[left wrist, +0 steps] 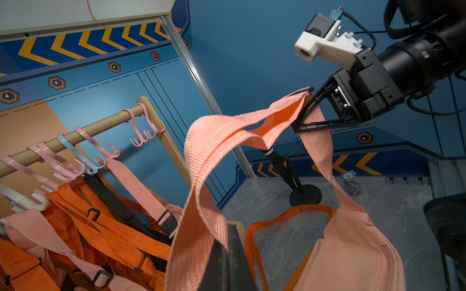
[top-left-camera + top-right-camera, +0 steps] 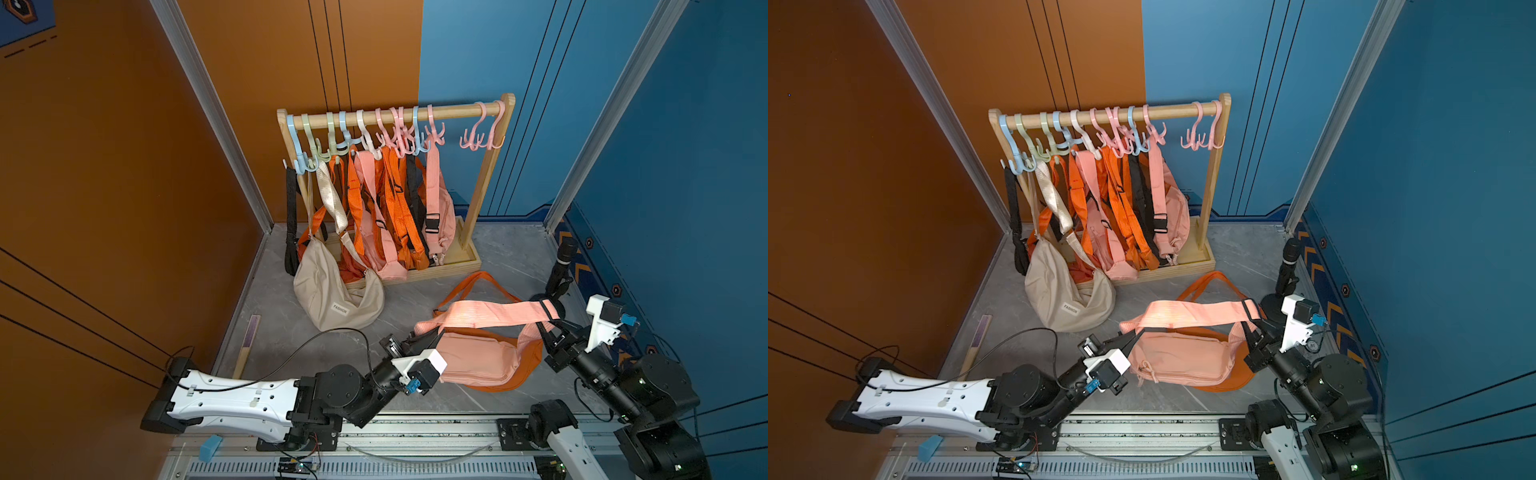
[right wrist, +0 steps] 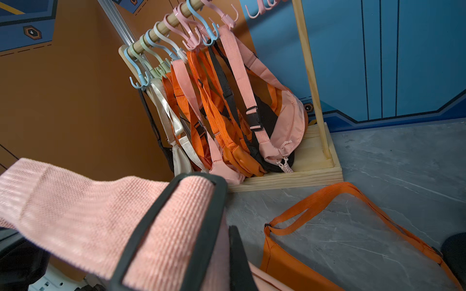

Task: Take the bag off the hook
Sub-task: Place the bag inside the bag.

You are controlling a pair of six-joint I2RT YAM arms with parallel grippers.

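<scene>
Smooth pink fabric bag (image 2: 478, 359) hangs clear of the wooden rack (image 2: 473, 112) by its ribbed woven strap (image 2: 490, 311).
Left claw (image 2: 432, 338) and right claw (image 2: 544, 328) — both clamped narrow on the strap's ends.

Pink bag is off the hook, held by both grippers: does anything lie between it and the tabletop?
Yes. An orange bag lies on the table under the pink bag, showing past its near edge; its strap loops toward the rack.
</scene>
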